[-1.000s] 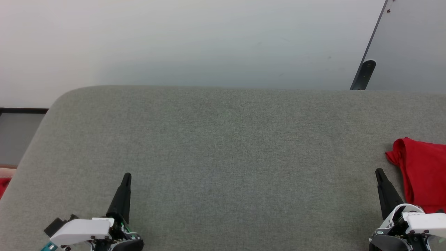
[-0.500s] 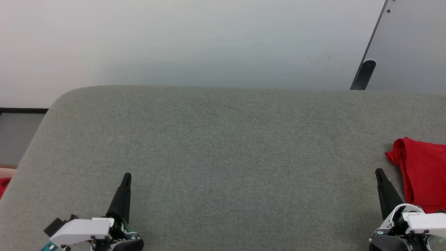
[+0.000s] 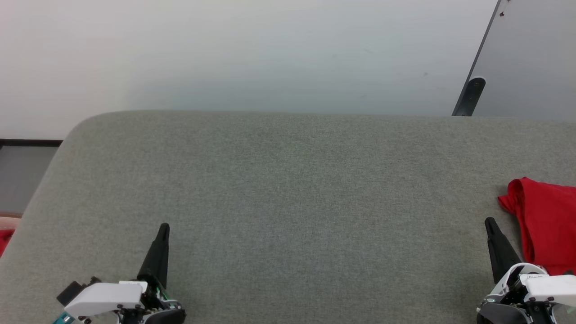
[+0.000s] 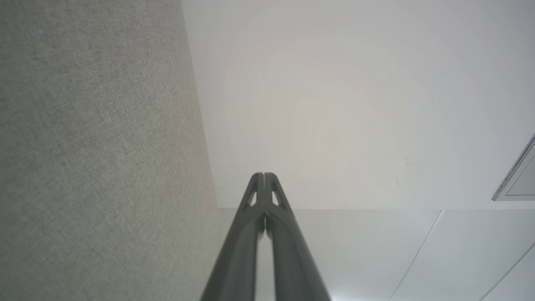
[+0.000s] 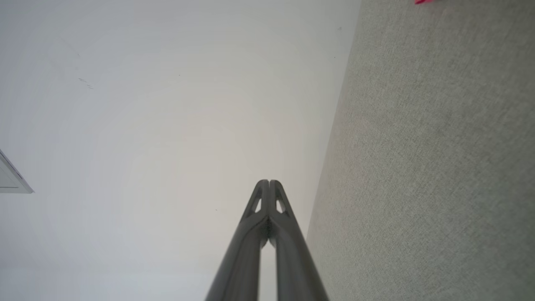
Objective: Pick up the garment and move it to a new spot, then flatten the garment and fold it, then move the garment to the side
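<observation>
Left gripper (image 4: 264, 175), jaws pressed together; grey fabric surface (image 4: 92, 146) at left; white wall (image 4: 334, 104) ahead.

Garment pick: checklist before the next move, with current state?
1. Target located: ok, garment lies at the right edge of the grey surface.
2. Whole garment in view: not ok, cut off by the head view's edge.
3. State of right claw: ok, shut, holding nothing.
4. State of left claw: ok, shut, holding nothing.
5. Claws open for a grasp: not ok.
6. Fold state: cannot tell.

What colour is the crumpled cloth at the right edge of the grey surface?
The garment is plain red, seen best in the head view.
</observation>
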### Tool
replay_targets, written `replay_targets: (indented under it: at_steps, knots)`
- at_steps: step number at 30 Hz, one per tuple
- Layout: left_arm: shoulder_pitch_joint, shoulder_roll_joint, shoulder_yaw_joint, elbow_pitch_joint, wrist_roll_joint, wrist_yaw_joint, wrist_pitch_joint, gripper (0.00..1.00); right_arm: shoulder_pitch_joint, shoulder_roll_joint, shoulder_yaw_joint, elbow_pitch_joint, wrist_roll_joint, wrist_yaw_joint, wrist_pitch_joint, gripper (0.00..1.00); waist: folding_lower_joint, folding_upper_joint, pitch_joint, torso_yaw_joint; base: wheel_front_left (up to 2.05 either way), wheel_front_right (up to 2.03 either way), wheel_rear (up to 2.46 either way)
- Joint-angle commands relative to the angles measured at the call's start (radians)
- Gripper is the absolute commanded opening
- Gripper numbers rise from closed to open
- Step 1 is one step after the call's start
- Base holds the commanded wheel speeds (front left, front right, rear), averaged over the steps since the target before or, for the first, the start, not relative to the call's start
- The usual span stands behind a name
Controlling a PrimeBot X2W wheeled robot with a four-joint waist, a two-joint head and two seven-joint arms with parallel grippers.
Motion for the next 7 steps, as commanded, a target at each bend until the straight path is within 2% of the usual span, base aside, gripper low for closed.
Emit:
replay_targets:
  at_steps: [1,7]
  knots:
    - [-0.010,0.001,0.003,0.001,0.000,-0.005,0.003,0.00,-0.002,0.003,0.004,0.000,0.005,0.000,0.000,0.00,0.0000,0.0000,0.000,0.000,0.00,0.00,0.00]
    - [-0.010,0.001,0.003,0.001,0.000,-0.005,0.003,0.00,-0.002,0.003,0.004,0.000,0.005,0.000,0.000,0.00,0.0000,0.0000,0.000,0.000,0.00,0.00,0.00]
